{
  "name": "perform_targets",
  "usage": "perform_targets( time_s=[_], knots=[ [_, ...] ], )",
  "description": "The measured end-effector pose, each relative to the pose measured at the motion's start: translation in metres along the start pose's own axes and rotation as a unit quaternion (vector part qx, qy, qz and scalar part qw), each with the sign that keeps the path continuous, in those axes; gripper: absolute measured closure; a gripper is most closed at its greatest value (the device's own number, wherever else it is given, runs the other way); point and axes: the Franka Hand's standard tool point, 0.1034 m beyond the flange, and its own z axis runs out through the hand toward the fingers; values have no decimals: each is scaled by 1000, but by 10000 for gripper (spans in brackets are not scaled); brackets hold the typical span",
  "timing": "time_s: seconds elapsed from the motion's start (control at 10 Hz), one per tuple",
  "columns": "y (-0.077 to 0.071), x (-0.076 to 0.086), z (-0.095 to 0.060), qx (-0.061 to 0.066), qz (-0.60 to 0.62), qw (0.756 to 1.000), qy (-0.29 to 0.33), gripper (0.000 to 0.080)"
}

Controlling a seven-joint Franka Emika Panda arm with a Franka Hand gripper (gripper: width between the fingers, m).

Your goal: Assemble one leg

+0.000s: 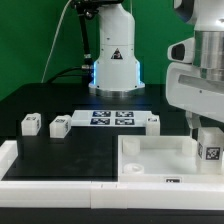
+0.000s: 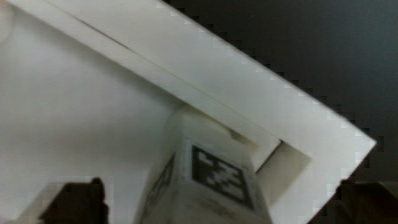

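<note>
One leg (image 1: 209, 148), a small white peg with a black-and-white tag, stands upright at the near corner of the large flat white square piece (image 1: 150, 160) on the exterior view's right. My gripper (image 1: 205, 130) hangs right over it. In the wrist view the leg (image 2: 214, 170) rises between my two dark fingers (image 2: 71, 202), with a gap on each side of it. The gripper (image 2: 217, 205) is open around the leg. The square piece's raised rim (image 2: 231, 75) runs diagonally behind the leg. Whether the leg sits in a corner socket is hidden.
Two more legs (image 1: 30, 125) (image 1: 58, 126) lie on the black table at the exterior view's left, and a third (image 1: 152, 121) lies beside the marker board (image 1: 110, 118). The robot base (image 1: 112, 60) stands at the back. A white rail (image 1: 40, 178) borders the front.
</note>
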Motion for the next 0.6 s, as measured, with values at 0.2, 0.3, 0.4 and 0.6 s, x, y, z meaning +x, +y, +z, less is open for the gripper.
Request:
perform_targets(
  time_s=[0.2,0.3,0.4,0.6],
  knots=[
    [0,0,0,0,-133,991,2,151],
    [-1,0,-1,0,-168,986,2,151],
    [-1,1,-1,-5,-243,970,6,151],
    [1,5,-3,-24,-371,928,9,151]
  ],
)
